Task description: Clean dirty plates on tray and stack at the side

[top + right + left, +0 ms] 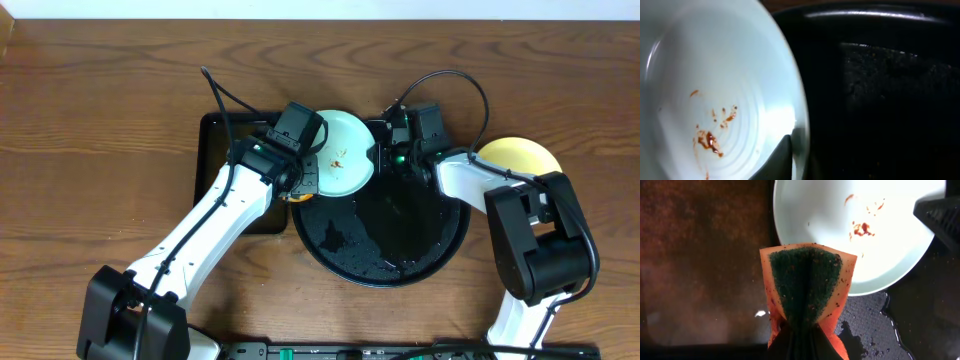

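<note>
A pale mint-green plate (pixel 345 150) with brown-red food specks is held tilted over the far edge of the round black tray (pixel 430 255). My right gripper (pixel 385 152) is shut on its right rim, seen in the right wrist view (pixel 797 150) against the plate (pixel 715 90). My left gripper (pixel 305 178) is shut on an orange sponge with a green scouring face (pixel 807 285), just short of the plate's near rim (pixel 840 225). A pale yellow plate (pixel 520 155) lies on the wooden tabletop (pixel 100 130) to the right.
A rectangular black tray (pixel 215 165) lies left of the round tray, under my left arm. The round tray's surface is wet (pixel 865 330). Cables run over the back of the tray.
</note>
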Robot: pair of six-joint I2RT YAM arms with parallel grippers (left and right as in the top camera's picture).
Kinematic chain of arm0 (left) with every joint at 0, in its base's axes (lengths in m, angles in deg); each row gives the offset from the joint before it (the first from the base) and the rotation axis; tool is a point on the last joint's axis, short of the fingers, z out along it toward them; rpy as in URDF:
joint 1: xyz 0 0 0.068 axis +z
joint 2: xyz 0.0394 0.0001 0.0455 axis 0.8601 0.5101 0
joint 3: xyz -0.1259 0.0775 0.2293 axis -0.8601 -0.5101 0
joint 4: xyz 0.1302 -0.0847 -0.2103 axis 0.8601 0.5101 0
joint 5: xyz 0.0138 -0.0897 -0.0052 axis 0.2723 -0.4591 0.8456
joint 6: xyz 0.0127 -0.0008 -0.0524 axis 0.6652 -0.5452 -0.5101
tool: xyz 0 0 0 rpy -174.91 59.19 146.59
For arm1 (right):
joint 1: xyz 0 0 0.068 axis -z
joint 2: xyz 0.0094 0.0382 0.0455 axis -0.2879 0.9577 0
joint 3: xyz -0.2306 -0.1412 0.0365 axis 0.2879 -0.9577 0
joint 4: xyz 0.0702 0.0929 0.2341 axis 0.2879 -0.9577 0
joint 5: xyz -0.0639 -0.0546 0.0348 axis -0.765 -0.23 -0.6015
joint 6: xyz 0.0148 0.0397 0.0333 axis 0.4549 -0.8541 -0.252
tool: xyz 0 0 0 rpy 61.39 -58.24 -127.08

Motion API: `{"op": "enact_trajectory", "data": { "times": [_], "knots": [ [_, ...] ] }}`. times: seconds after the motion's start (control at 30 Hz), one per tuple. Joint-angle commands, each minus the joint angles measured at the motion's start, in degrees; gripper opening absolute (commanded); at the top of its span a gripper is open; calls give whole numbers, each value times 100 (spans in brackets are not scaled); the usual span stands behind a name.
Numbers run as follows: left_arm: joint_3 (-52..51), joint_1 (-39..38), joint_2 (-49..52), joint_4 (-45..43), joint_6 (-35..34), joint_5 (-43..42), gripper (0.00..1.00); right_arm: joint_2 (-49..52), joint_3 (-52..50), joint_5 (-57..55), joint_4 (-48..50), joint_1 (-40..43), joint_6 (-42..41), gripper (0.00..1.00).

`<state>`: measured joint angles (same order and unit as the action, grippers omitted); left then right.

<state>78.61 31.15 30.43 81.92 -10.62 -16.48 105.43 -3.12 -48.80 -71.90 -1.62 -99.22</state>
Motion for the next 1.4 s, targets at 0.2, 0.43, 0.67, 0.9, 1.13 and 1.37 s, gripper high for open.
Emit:
{"op": "enact_trajectory", "data": {
  "times": [0.2, 0.43, 0.67, 0.9, 1.13, 1.37],
  "knots": [
    [-7, 13, -92, 17, 28, 114, 9, -713, 22, -1178, -1698, 55, -48, 1],
    [-9, -11, -74, -352, 31, -688, 8, -1320, 17, -2002, -3287, -24, -37, 1],
    [-9, -476, 157, -822, 26, -925, 8, -1292, -22, -2002, -3497, -59, -37, 1],
    [-9, -1130, 769, -1331, -166, -992, 8, -1292, -22, -1996, -3523, -61, -59, 1],
    [-9, -1484, 1268, -1950, -417, -1228, 8, -1292, -24, -1976, -3591, -61, -59, 1],
    [-9, -1523, 1604, -2568, -566, -1779, 8, -1292, -24, -1976, -3630, -81, -59, 1]
  ]
}}
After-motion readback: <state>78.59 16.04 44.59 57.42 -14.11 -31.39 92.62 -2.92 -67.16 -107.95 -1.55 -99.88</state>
